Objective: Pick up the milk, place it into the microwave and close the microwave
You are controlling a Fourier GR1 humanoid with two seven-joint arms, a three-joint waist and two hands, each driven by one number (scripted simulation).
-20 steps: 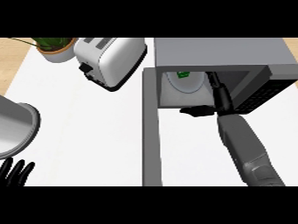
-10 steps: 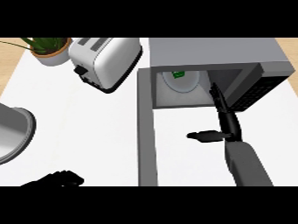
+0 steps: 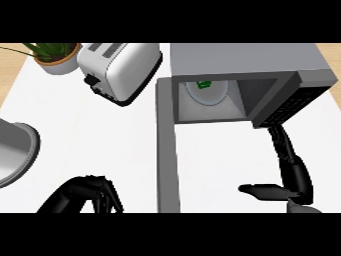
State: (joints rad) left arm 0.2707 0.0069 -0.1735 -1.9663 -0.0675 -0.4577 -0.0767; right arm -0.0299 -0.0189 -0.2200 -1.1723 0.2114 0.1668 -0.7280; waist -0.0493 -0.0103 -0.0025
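Grey steel all round: the microwave (image 3: 247, 62) stands open at the back of the white counter (image 3: 92, 135), its door (image 3: 167, 150) swung out towards the front edge. The milk (image 3: 206, 90) sits inside the cavity, towards the back, with a green mark showing on top. The right hand (image 3: 287, 165) is out in front of the opening, apart from the milk, fingers stretched straight towards the microwave's control side and thumb stuck out to the left, holding nothing. The left hand (image 3: 88, 192) shows at the lower edge, left of the door, its fingers curled downward and empty. Behind it are a toaster (image 3: 121, 70), a potted plant (image 3: 55, 55) and a big metal pot (image 3: 3, 155).
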